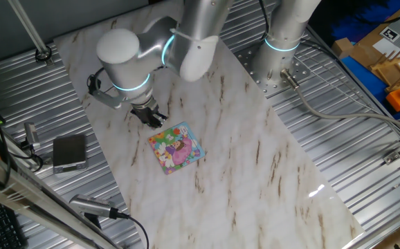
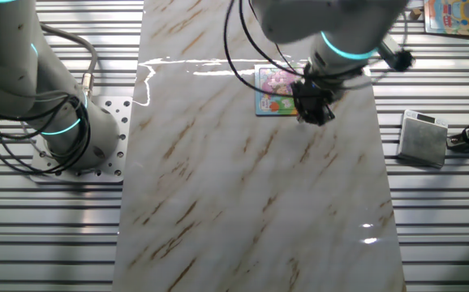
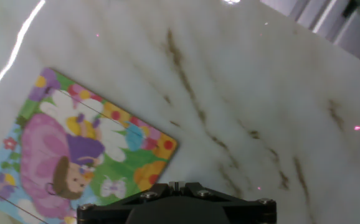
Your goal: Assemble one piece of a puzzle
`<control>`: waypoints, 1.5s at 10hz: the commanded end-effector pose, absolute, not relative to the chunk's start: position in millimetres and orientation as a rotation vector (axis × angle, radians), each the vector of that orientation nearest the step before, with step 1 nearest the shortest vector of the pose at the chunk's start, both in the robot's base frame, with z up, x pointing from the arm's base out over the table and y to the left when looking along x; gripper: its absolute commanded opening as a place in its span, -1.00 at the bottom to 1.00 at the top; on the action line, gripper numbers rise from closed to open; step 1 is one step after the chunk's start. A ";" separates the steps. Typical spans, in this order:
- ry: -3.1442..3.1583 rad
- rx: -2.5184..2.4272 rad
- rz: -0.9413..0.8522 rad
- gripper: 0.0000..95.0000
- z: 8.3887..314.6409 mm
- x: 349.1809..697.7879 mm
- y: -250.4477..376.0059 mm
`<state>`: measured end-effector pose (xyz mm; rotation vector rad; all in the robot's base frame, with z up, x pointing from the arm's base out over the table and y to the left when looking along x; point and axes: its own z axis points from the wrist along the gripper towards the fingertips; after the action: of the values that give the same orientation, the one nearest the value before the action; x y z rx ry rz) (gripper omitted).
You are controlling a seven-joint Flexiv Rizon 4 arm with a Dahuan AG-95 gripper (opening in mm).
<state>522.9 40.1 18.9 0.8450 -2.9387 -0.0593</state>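
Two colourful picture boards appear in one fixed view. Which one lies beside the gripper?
The puzzle on the marble top, beside the gripper. The other board sits far off in the top right corner, beyond the marble.

Bright, even overhead light; hand view soft.
White glare streaks lie on the glossy marble table [image 2: 259, 195] in the other fixed view and the hand view. The puzzle [image 3: 80, 155] looks slightly blurred, the dark gripper [image 3: 186, 202] base out of focus. Shadows are faint; arm edges smear in the other fixed view.

The arm's dark gripper [image 2: 314, 105] hangs just beside the puzzle [image 2: 273, 89] on the marble table [image 2: 251, 203].
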 end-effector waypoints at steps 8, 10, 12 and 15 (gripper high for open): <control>-2.976 0.633 -0.038 -1.00 18.9 514.4 -25.9; -2.969 0.674 -0.042 -1.00 22.6 510.3 -58.6; -2.958 0.723 -0.044 -1.00 24.4 509.7 -76.5; -2.955 0.739 -0.044 -1.00 24.2 508.0 -82.0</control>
<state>508.4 -81.9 24.1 0.7417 -2.9533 -0.0428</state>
